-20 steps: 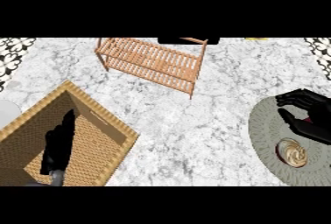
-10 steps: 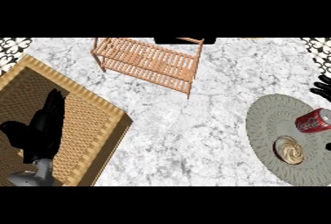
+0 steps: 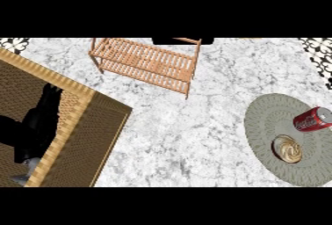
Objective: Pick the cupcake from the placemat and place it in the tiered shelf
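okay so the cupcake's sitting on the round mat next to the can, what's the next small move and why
Probably bring the right hand, now out of view, over the placemat toward the cupcake: it sits ungrasped beside the red can, and the tiered shelf holds nothing.

We are seeing a grey woven placemat (image 3: 266, 118), a red can (image 3: 312, 119), a white-veined marble counter (image 3: 188, 140), and a tan cupcake (image 3: 287, 148).

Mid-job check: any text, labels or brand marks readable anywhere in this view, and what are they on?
None can be read.
Red can on the placemat: white markings on its side, too blurred to read.
Cupcake, tiered shelf, woven basket: no writing visible.
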Motion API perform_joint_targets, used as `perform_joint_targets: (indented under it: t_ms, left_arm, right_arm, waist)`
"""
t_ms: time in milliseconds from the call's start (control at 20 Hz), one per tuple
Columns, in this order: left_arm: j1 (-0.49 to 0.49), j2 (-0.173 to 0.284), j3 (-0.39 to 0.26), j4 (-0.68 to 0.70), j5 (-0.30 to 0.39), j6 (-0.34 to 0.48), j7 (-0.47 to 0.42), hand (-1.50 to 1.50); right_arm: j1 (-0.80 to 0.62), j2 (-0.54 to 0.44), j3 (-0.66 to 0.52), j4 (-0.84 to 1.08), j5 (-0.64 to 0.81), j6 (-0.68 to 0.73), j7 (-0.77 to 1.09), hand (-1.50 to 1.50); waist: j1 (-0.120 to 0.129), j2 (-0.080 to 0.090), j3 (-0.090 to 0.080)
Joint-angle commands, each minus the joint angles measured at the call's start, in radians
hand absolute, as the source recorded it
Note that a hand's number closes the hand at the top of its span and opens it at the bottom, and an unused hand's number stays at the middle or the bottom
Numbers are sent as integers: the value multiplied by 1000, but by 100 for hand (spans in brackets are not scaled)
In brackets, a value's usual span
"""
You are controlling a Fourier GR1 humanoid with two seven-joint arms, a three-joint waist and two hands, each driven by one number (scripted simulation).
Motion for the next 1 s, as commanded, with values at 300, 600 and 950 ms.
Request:
perform_joint_targets:
  t_ms: [300, 600, 950]
  left_arm:
    - [29, 2, 68, -13, 12, -61, -76, 0]
    - [-49, -63, 18, 25, -60, -22, -52, 0]
    - [-30, -71, 46, 29, -56, -44, -64, 0]
  right_arm:
    - [78, 0, 127, -307, 386, -172, 231, -150]
    - [73, 91, 260, -361, 585, -225, 365, -150]
    - [126, 69, 304, -324, 810, -232, 390, -150]
  waist:
    - [8, 4, 1]
    - [14, 7, 2]
    - [12, 7, 2]
